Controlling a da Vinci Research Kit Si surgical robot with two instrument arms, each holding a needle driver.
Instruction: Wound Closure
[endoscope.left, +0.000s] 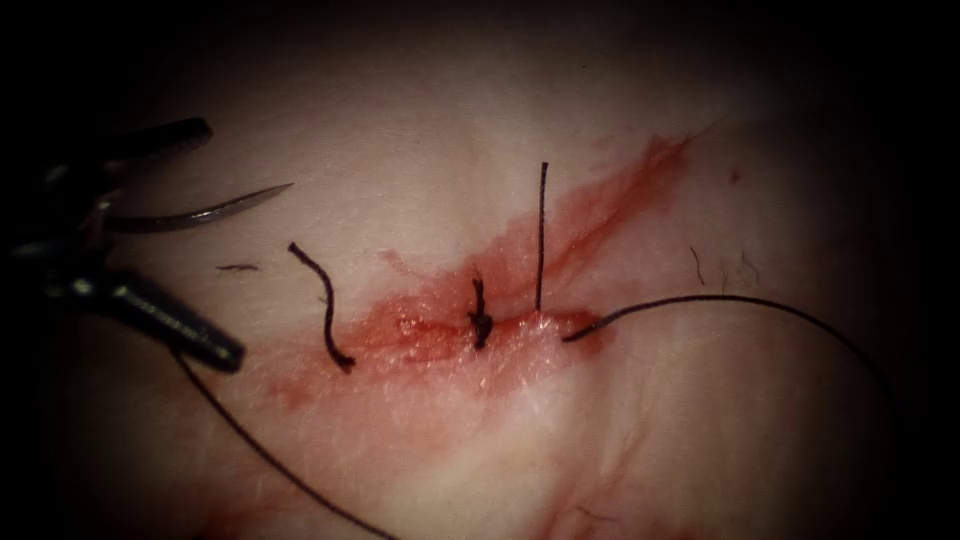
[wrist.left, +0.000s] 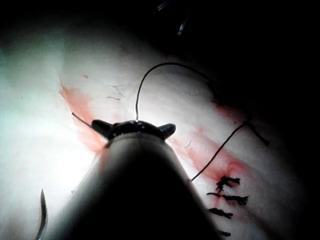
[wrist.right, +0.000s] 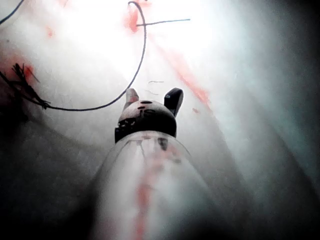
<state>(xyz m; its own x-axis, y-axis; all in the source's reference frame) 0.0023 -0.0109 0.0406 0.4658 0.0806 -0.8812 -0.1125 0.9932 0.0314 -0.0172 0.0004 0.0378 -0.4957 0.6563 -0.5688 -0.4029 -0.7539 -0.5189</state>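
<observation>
My left tool (endoscope.left: 215, 240) sits at the far left, left of the cut, jaws spread wide and holding nothing; it appears again as the left tool (wrist.left: 134, 129). The curved needle (endoscope.left: 200, 212) lies between those jaws over the tissue (endoscope.left: 420, 150), tip pointing right and not in the tissue. The needle (wrist.left: 42, 215) shows beside the shaft. Thread (endoscope.left: 730, 300) leaves the cut (endoscope.left: 440, 330) and arcs away to the right. A second run of thread (endoscope.left: 280, 460) passes from under the lower jaw downward. My right tool (wrist.right: 152, 97) is open, holding nothing, above the tissue.
A tied knot (endoscope.left: 481, 315) sits on the cut, with a straight thread end (endoscope.left: 541, 235) standing up beside it. A loose cut end of thread (endoscope.left: 325, 305) lies at the cut's left end. Red fluid (endoscope.left: 600, 210) streaks up to the right.
</observation>
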